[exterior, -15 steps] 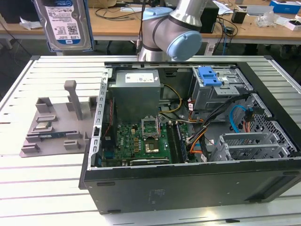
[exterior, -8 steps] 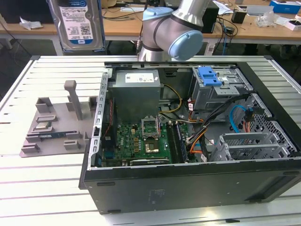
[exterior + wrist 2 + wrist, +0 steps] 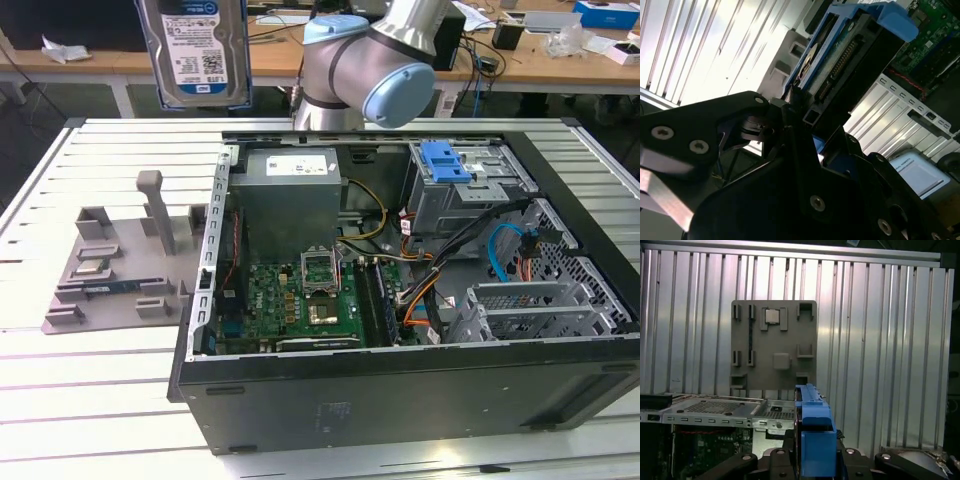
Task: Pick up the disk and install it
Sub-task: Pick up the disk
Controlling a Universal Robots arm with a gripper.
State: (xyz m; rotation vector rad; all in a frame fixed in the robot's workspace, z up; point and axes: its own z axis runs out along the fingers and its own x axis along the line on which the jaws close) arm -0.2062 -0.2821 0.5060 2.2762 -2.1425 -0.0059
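The gripper (image 3: 814,452) is closed on the raised disk (image 3: 195,50) only at its edge, so I think it may slip, or strike the computer case (image 3: 400,385) at five o'clock from it.

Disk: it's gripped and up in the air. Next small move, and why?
Probably carry it across toward the exterior view's right. The gripper is shut on the disk, which hangs high at the exterior view's left, outside the open computer case. The blue-tabbed drive cage sits in the case's far corner on the exterior view's right, so the disk is not yet over it.
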